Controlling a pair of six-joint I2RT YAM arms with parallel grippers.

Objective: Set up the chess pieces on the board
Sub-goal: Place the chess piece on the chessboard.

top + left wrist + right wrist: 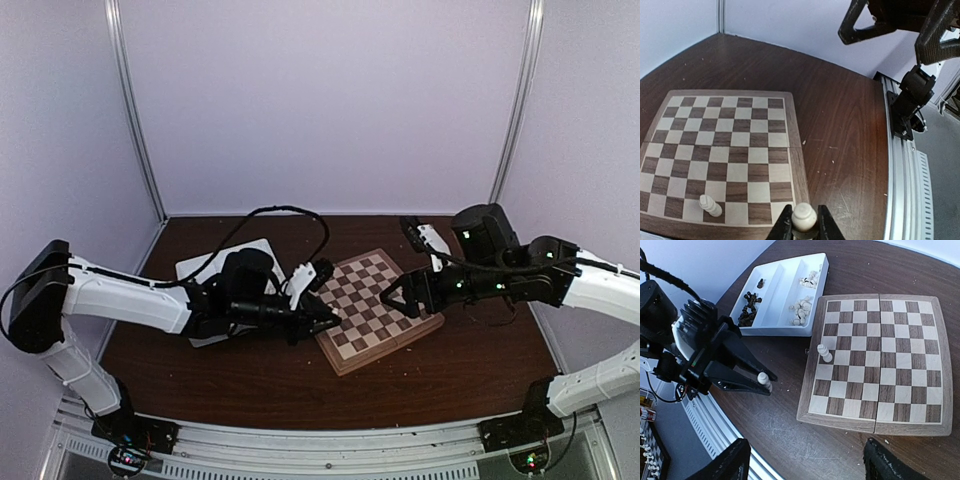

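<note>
1. Top view: the board [375, 310] lies at an angle on the brown table [470, 370], and a white tray [205, 268] sits near its left side. The left gripper [320, 322] is at the board's left edge. The right gripper [392, 297] hangs over the board's right part.
2. Left wrist view: the left gripper's fingers [784, 225] pinch the held cream piece [804, 216] by its sides, right at the board's border. A lone cream piece [710, 205] sits on a square in the row along that edge.
3. Right wrist view: the right gripper's fingers [735, 460] are spread wide with nothing between them. The held cream piece is over the table, just beside the board. The tray holds dark pieces [747, 305] and cream pieces [800, 310] in separate compartments.
</note>
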